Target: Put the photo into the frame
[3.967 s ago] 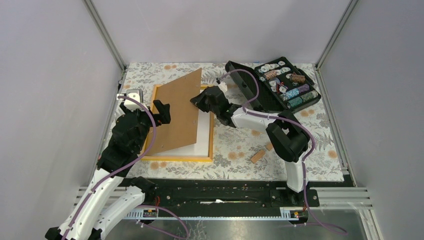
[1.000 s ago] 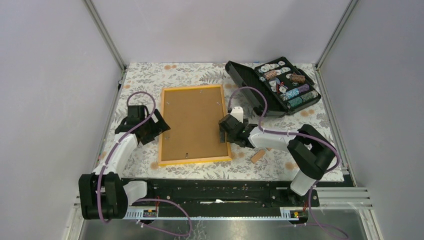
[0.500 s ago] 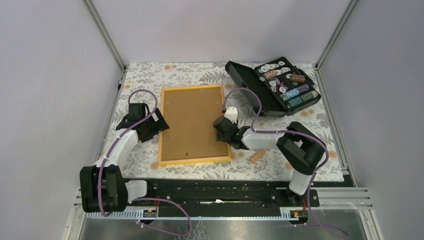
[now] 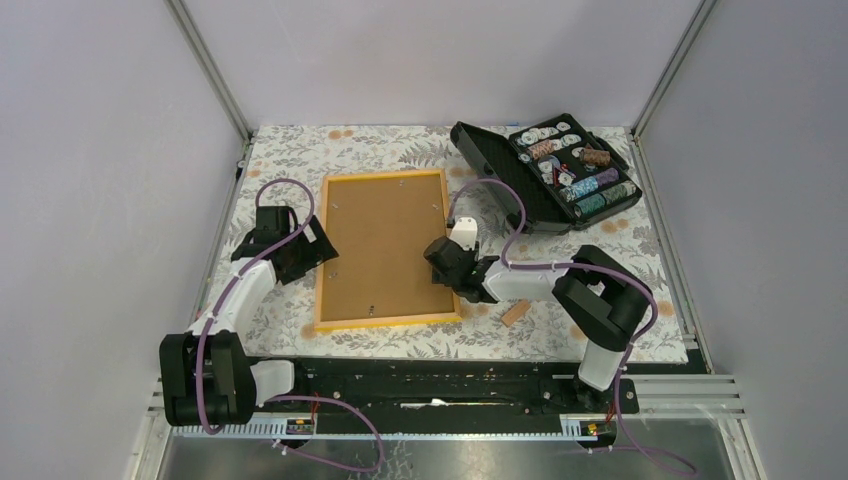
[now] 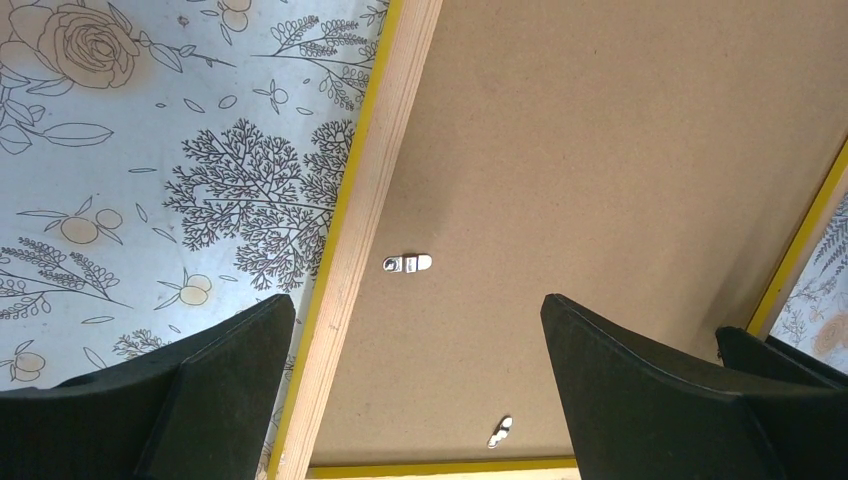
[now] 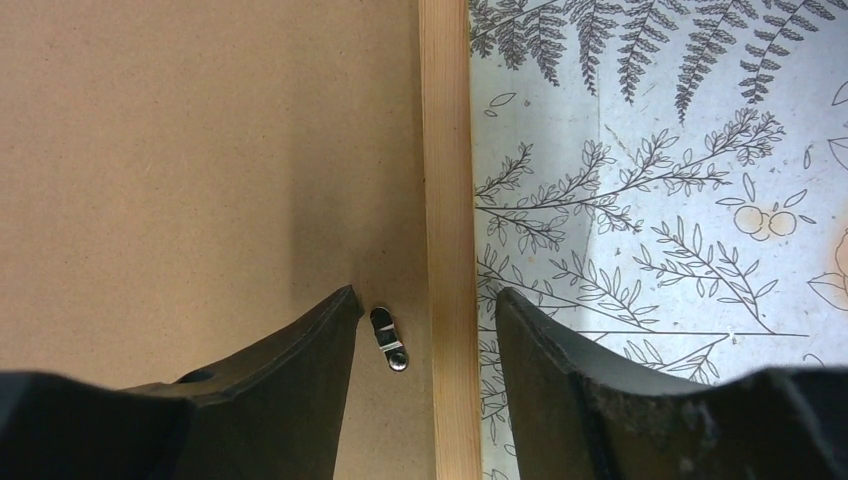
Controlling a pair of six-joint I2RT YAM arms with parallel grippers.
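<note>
The orange-yellow frame (image 4: 322,260) lies face down on the floral table, its brown backing board (image 4: 385,245) flat inside it. The photo is hidden under the board. My left gripper (image 4: 322,247) is open, straddling the frame's left rail (image 5: 365,200), with a small metal turn clip (image 5: 407,263) on the board between its fingers. My right gripper (image 4: 437,262) is open, astride the frame's right rail (image 6: 446,190); a metal turn clip (image 6: 388,338) lies on the board just beside its left finger (image 6: 300,350).
An open black case of chips (image 4: 555,170) stands at the back right. A small wooden block (image 4: 516,312) lies on the table near the right arm. A second clip (image 5: 502,431) shows near the frame's front rail in the left wrist view.
Four seconds ago the backing board was tilted up over the frame; now it lies flat. In the last second the right gripper moved left onto the frame's right rail. The left gripper barely moved.
</note>
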